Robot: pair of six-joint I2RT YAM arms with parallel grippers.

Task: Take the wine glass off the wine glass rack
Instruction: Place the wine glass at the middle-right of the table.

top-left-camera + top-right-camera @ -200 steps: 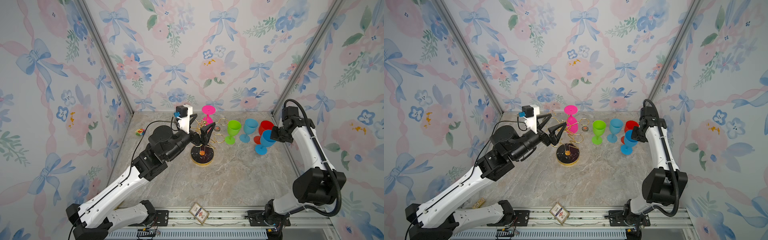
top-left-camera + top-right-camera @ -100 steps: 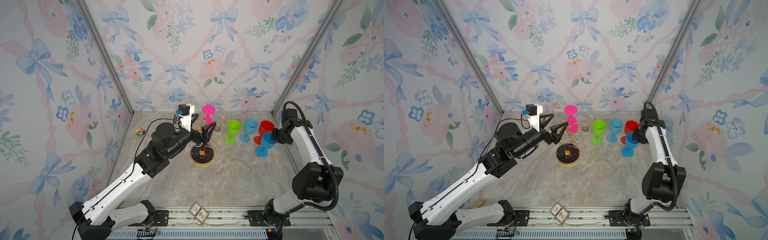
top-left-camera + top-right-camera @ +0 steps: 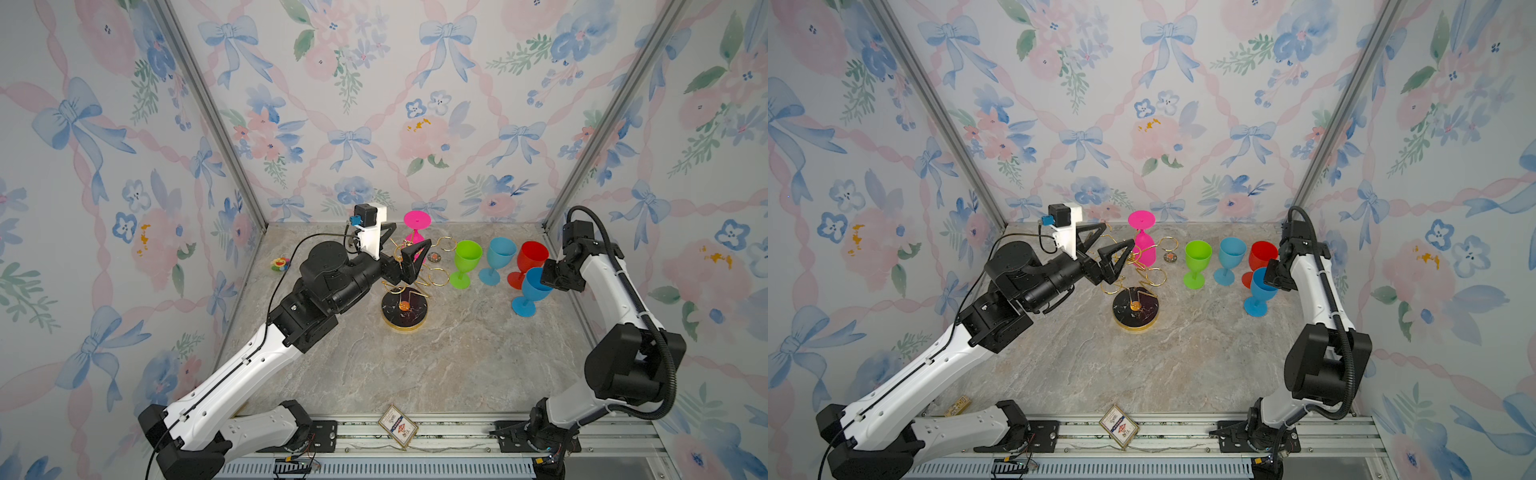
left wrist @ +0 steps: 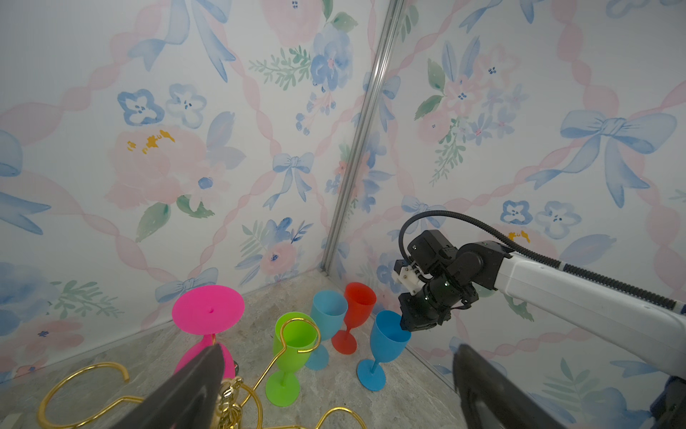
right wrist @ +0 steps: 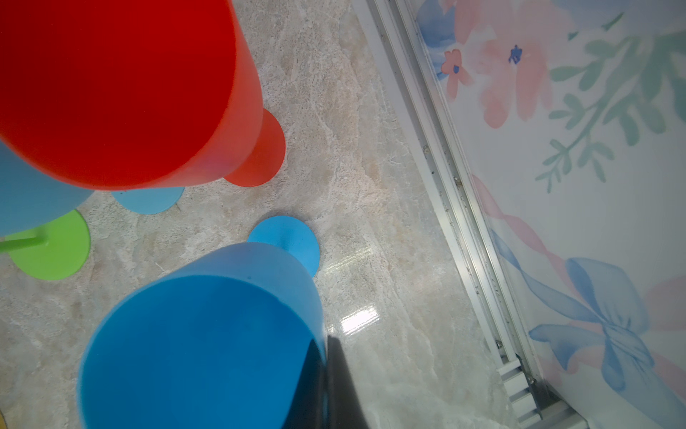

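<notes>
left gripper (image 3: 411,234): jaws stood apart | pink wine glass (image 3: 417,219): bowl lay half-hidden behind left finger | right gripper (image 3: 544,281): clamped blue wine glass (image 3: 530,291) rim

**Operator:** What has moved on the left side?

**Technician:** The left gripper (image 3: 412,233) has barely moved and stays near the upside-down pink glass (image 3: 417,219).

**Operator:** And on the right?

**Technician:** The right gripper (image 3: 545,284) has carried the dark blue glass (image 3: 534,289) down and forward, away from the red glass (image 3: 532,253). Its foot now sits nearer the front of the table (image 3: 415,374).
</notes>
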